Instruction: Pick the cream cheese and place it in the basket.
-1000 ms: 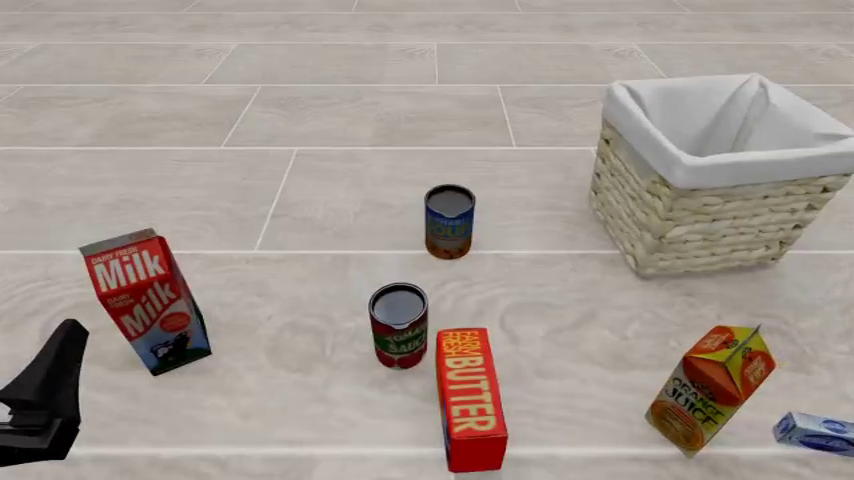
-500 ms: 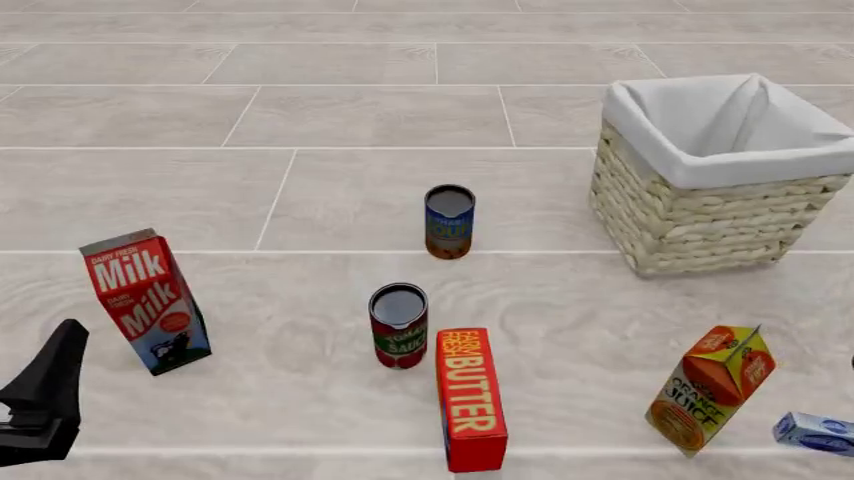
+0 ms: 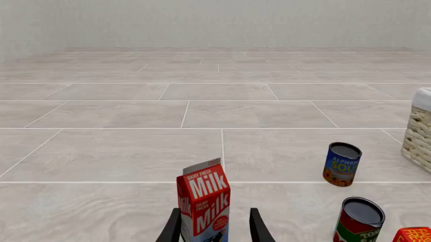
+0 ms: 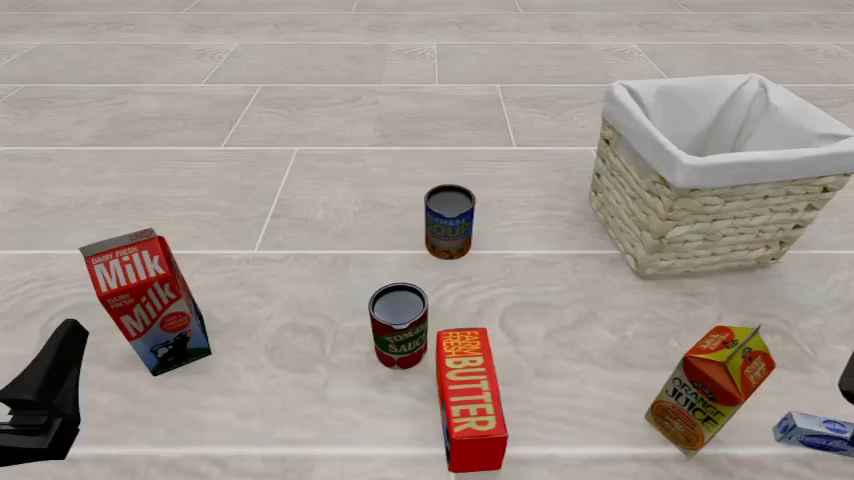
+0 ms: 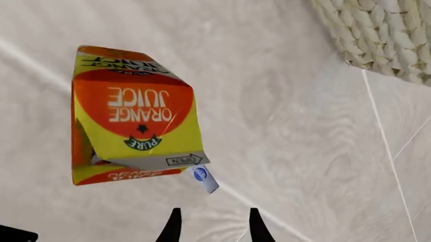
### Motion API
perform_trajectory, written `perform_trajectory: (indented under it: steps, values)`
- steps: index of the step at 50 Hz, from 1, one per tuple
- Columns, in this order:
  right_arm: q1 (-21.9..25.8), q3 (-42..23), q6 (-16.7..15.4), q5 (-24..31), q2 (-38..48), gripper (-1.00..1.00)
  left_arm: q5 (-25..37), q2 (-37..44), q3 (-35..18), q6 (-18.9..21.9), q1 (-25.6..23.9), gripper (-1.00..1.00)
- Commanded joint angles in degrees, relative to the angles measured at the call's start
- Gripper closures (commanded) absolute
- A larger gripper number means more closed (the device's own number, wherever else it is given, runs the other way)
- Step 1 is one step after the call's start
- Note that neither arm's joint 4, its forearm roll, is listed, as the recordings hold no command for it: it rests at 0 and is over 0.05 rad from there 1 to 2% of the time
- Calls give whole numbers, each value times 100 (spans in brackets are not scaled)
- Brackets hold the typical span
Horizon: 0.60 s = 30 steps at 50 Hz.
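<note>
Right tool (image 5: 210, 224) just entered at the desk's right edge, fingers parted, holding nothing. Cream cheese (image 4: 815, 433) in near-right corner, beside orange juice (image 4: 710, 389). Basket (image 4: 694, 225) far-right, open desk between.

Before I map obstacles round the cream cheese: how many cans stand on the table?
2. The blue soup can stands mid-table, left of the basket. The red-labelled can stands nearer the arms, just left of the butter box's far end. Nothing suggests another is hidden.
</note>
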Motion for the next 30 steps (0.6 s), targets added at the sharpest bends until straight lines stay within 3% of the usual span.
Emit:
perform_trajectory:
  steps: [1, 18, 22, 30]
  values:
    - [-65, 276, -110, -317, 189, -100, 0, 0, 0, 0, 0, -100]
    - [-255, 344, -272, -726, 567, -100, 0, 0, 0, 0, 0, -100]
    - [-433, 438, -474, -938, 741, -100, 0, 0, 0, 0, 0, -100]
    - [-371, 424, -389, -1081, 837, -100, 0, 0, 0, 0, 0, -100]
